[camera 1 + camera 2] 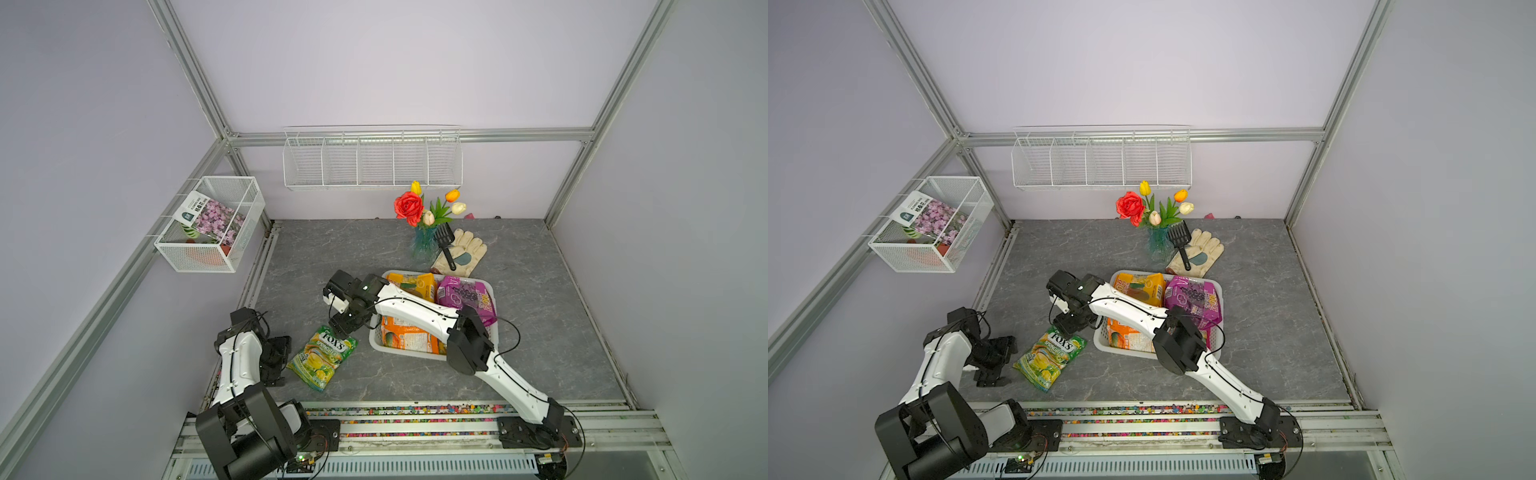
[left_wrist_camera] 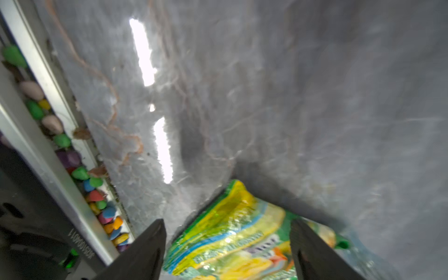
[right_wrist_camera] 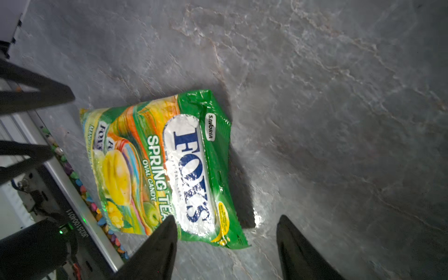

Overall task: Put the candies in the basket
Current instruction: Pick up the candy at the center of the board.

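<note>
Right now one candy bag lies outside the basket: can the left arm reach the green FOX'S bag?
Probably yes: the left gripper stands open beside the green FOX'S bag, nothing between; the open right gripper above its far end may interfere.

Reads as a robotics lab cell rather than a lived-in room. Closed in by plain lilac panels (image 1: 395, 62) set in bare aluminium framing (image 1: 519, 135). Floored with a grey stone-look counter (image 1: 540, 311). Carries a left arm (image 1: 239, 361) and a right arm (image 1: 419, 309), cables exposed, bolted to a metal rail (image 1: 415, 428) along the counter's near edge. Dressed with a wire rack (image 1: 372, 162) and a mesh box (image 1: 212, 226) hung on the walls, and flowers (image 1: 424, 208) and a glove (image 1: 467, 249) near the far edge.
</note>
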### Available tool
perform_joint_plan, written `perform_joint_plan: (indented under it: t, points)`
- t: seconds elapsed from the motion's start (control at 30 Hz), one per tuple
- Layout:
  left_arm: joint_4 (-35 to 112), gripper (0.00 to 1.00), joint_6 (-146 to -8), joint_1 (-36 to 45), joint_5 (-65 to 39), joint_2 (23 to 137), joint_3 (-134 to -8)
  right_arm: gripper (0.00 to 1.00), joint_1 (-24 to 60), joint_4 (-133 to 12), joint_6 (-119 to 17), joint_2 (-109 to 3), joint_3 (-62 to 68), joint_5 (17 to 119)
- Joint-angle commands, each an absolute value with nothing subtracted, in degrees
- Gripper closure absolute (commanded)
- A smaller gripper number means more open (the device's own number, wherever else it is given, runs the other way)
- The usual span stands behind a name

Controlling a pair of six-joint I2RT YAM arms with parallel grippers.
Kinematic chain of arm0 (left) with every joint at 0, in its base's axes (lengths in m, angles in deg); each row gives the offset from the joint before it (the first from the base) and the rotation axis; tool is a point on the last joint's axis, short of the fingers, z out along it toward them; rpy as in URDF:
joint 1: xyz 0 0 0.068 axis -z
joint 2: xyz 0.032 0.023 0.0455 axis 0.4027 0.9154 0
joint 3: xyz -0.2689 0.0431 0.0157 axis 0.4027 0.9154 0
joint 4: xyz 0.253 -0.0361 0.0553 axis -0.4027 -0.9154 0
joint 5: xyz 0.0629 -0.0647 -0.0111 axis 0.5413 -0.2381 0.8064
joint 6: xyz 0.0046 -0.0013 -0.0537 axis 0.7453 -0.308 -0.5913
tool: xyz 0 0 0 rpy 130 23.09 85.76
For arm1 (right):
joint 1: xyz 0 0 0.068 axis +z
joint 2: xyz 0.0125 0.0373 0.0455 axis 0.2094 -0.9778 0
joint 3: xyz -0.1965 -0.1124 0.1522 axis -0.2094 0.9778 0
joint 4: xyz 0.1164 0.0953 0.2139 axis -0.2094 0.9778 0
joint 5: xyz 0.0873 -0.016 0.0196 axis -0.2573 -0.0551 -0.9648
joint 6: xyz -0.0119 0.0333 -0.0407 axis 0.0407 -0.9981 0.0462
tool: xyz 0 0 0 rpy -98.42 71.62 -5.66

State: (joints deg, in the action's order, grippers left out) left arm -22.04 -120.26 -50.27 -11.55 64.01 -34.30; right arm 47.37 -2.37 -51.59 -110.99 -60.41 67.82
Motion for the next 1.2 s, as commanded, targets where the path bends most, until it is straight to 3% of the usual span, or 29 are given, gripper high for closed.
perform_joint_plan:
  t: [0.0, 0.5, 0.7, 0.8, 0.93, 1.17]
  points:
    - [-22.02, 0.20, -121.49, -50.55, -15.84, 65.33, -32.69, 0.34, 46.83, -0.28, -53.54, -113.20, -61.34, 64.54]
    - [-17.61, 0.25, -122.20, -50.46, -20.75, 68.81, -28.03, 0.39, 45.42, 0.52, -54.00, -118.22, -62.66, 61.50]
    - [-17.35, 0.25, -122.10, -50.46, -21.22, 68.55, -28.02, 0.70, 45.51, -5.11, -51.17, -118.01, -62.15, 42.37]
    - [-17.23, 0.25, -122.06, -50.46, -21.27, 68.39, -28.02, 0.77, 45.75, -5.61, -50.37, -117.58, -62.07, 41.07]
    - [-17.70, 0.25, -121.32, -50.46, -21.58, 68.41, -28.56, 0.96, 45.77, -5.85, -50.38, -116.73, -61.88, 41.83]
    - [-22.29, 0.18, -119.77, -50.47, -13.68, 60.39, -36.30, 1.00, 45.84, -14.64, -50.97, -106.99, -54.35, 43.40]
